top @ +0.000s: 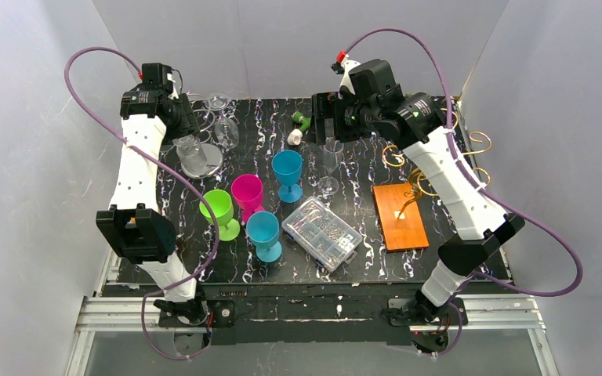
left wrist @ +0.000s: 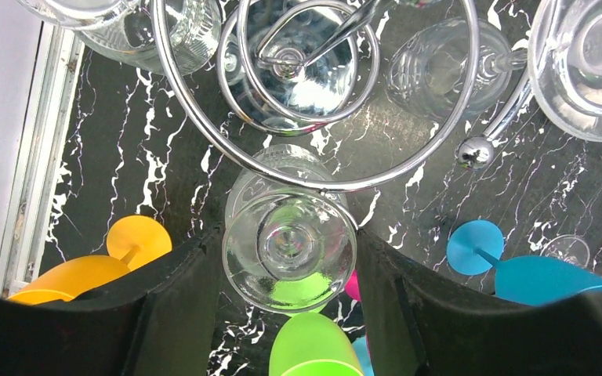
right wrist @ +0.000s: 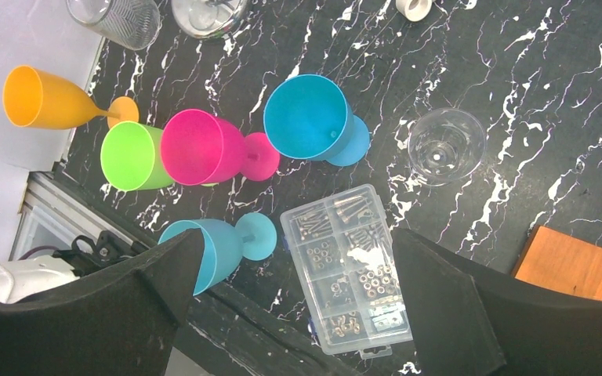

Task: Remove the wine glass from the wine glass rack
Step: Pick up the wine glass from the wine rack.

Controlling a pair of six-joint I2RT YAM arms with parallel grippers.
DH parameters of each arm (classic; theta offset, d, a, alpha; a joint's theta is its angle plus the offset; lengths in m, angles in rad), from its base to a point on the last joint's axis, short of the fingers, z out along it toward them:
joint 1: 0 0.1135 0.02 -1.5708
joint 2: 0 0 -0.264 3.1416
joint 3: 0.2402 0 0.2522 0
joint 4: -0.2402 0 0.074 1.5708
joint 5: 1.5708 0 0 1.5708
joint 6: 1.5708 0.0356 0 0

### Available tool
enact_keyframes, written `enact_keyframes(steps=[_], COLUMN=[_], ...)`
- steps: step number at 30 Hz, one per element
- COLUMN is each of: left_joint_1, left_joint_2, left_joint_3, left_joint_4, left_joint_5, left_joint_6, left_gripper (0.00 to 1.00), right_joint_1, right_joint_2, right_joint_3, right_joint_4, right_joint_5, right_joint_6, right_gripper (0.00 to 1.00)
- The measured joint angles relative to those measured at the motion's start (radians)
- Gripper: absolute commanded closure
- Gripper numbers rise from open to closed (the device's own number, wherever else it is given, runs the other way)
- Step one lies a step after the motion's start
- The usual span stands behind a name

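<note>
Left pincer [left wrist: 288, 266]: closed on the foot of a clear wine glass [left wrist: 288, 239]. Both fingers [left wrist: 180, 298] touch the foot's rim, one each side. The glass hangs bowl-down at the chrome wine glass rack [left wrist: 474, 151]. The rack's big ring runs just ahead of the fingertips, right at the foot's far edge. More clear glasses hang further ahead of the pincer on the same rack.

An orange cup [left wrist: 86, 270] lies outside the pincer's left finger and a blue cup [left wrist: 533, 274] outside its right. A green cup [left wrist: 313, 345] sits below the gripped glass, between the fingers.

Right pincer [right wrist: 294, 243]: wide open, holding nothing, up over the worktop [right wrist: 564, 94]. A clear compartment box [right wrist: 349, 274] of small hardware sits directly under the gap. A second clear glass [right wrist: 445, 145] stands upright ahead of its right finger, not touching it. Blue, pink and green cups stand ahead of its left finger.

A wooden base [right wrist: 576, 266] lies outside the right finger. It carries the golden wire stand [top: 470, 145]; can't tell if anything hangs on that one.
</note>
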Motion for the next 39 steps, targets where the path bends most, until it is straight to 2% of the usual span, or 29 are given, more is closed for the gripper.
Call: enact_keyframes(steps=[15, 39], left_joint_1=[0.000, 0.000], left_joint_2=[-0.013, -0.097], left_joint_3=[0.000, -0.042], left_joint_4=[-0.021, -0.059], left_joint_5=[0.046, 0.072], left_joint_6=[0.013, 0.011], left_gripper=[0.80, 0.91], right_joint_1=[0.000, 0.026], right_joint_2=[0.000, 0.002], right_joint_3=[0.000, -0.039], right_joint_4=[0.000, 0.043], right_joint_5=[0.000, -0.062], right_joint_6=[-0.001, -0.010], right_gripper=[0.00, 0.00])
